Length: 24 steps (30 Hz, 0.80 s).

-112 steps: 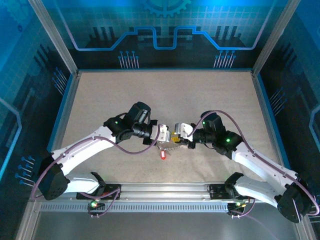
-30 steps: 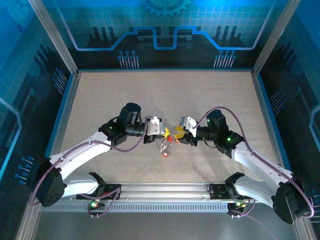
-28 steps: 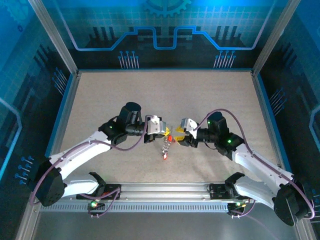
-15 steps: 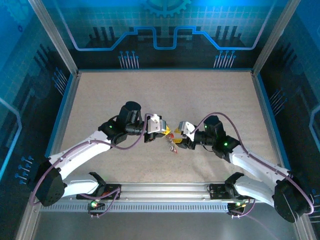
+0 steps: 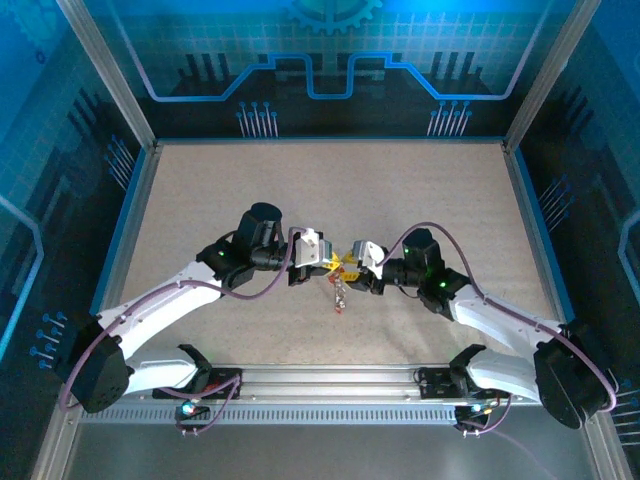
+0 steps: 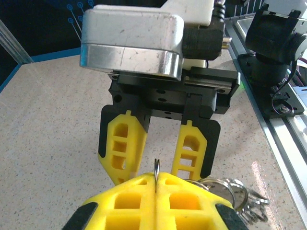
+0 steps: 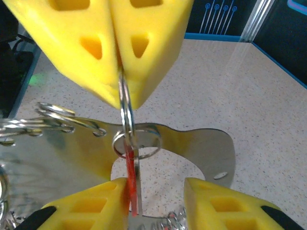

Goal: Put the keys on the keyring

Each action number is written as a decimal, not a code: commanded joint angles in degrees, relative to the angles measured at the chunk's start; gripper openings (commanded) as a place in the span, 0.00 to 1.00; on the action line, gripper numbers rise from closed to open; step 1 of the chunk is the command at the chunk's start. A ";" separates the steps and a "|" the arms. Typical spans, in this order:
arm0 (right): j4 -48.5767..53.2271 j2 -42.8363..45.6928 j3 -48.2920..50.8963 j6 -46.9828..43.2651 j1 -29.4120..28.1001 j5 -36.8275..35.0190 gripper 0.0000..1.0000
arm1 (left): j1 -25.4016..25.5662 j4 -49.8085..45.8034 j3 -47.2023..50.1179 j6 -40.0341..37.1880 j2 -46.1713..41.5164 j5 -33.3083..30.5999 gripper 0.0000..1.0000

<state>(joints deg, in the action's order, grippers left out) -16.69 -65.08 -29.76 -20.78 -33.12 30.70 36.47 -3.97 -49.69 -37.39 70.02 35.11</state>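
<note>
Your left gripper (image 6: 156,184) has its ribbed yellow plastic fingers pinched tight on the thin steel keyring (image 7: 125,103). The tabletop (image 5: 300,190) is speckled beige and the walls (image 5: 330,60) are blue-lit. The red-tagged keys (image 7: 130,177) dangle at 6 o'clock from that pinch, between your right gripper's (image 7: 156,191) spread fingers.
</note>
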 commanded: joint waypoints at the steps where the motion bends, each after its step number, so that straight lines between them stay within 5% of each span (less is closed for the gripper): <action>1: -3.53 -1.51 0.85 -0.05 -0.81 2.40 0.31 | -0.56 2.60 0.22 0.20 -1.53 3.15 0.00; 10: -2.67 1.33 1.86 -1.18 -0.83 0.05 0.08 | -0.91 2.67 0.82 0.03 -1.78 3.12 0.00; 24: 8.46 7.46 -0.66 -2.94 -0.16 -3.56 0.00 | -1.32 -1.62 0.47 -3.48 -1.08 1.65 0.00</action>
<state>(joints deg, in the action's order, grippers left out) -11.64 -58.85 -28.16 -22.76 -33.43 28.05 35.66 -4.51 -49.36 -38.89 69.52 35.79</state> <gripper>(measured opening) 0.057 0.062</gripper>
